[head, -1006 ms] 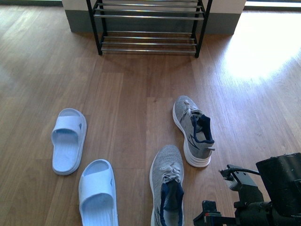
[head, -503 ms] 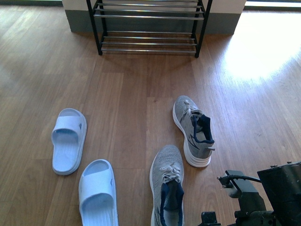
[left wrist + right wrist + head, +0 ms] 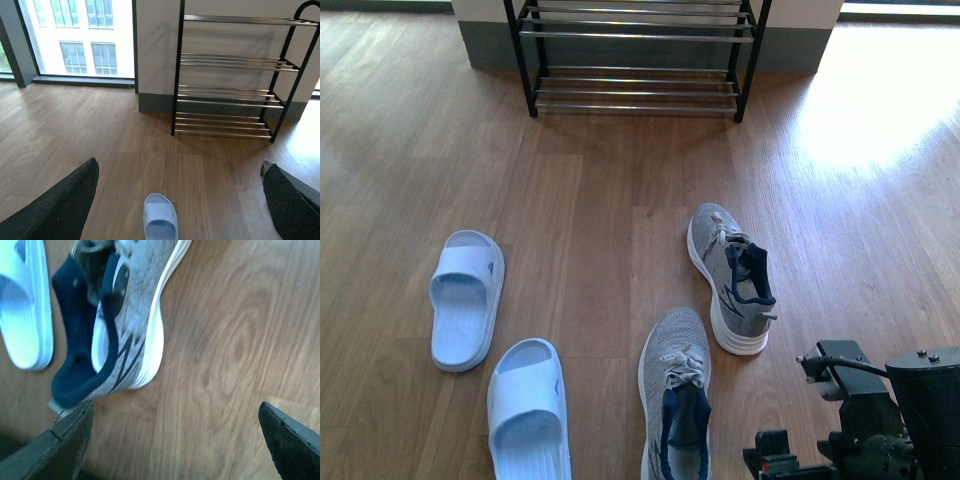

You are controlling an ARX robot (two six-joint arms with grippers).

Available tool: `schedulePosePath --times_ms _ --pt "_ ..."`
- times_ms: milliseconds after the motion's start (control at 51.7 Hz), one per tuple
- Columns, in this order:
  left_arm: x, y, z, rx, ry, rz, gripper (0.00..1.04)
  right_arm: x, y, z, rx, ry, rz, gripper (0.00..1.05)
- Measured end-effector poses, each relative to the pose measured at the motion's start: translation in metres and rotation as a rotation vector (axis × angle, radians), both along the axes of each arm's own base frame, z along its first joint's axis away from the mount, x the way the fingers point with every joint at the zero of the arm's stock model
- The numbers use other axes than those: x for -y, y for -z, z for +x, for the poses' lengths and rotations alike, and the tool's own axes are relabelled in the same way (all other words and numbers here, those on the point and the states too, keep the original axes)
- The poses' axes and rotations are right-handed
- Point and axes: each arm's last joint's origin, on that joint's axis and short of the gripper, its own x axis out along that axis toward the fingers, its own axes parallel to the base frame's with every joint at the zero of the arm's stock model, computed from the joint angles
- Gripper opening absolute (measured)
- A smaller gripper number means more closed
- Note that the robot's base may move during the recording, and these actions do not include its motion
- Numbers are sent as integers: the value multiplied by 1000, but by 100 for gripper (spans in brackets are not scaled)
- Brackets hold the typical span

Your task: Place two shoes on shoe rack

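Two grey knit sneakers lie on the wood floor: one (image 3: 730, 275) right of centre, the other (image 3: 675, 400) nearer me. Two pale blue slides (image 3: 467, 298) (image 3: 528, 410) lie to the left. The shoe rack (image 3: 638, 60) stands at the far end with bare rods. My right arm (image 3: 880, 425) hangs low at the near right. In the right wrist view my right gripper (image 3: 176, 407) is open over bare floor, just beside a sneaker's heel (image 3: 125, 315) and a slide (image 3: 25, 315). My left gripper (image 3: 179, 167) is open well back from the slides, facing the rack (image 3: 227, 75).
A grey skirting and white wall (image 3: 485, 40) back the rack. A tall window (image 3: 80, 35) with a dark frame stands left of the rack. Bright sunlight falls on the floor (image 3: 880, 100) at the far right. Open floor lies between the shoes and the rack.
My right arm has barely moved at the near right corner of the front view. The shoes and slides have not moved.
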Motion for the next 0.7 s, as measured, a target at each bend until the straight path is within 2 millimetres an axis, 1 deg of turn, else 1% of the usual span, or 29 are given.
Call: schedulePosePath --times_ms 58,116,213,329,522,696 --pt "0 0 0 0 0 0 95 -2 5 6 18 22 -7 96" --pt "0 0 0 0 0 0 95 -11 14 13 11 27 -17 96" --pt "0 0 0 0 0 0 95 -32 27 15 -35 8 12 96" --pt "0 0 0 0 0 0 95 -44 33 15 -82 32 60 96" --pt "0 0 0 0 0 0 95 -46 43 20 -112 105 62 96" --pt "0 0 0 0 0 0 95 -46 62 32 -115 147 42 96"
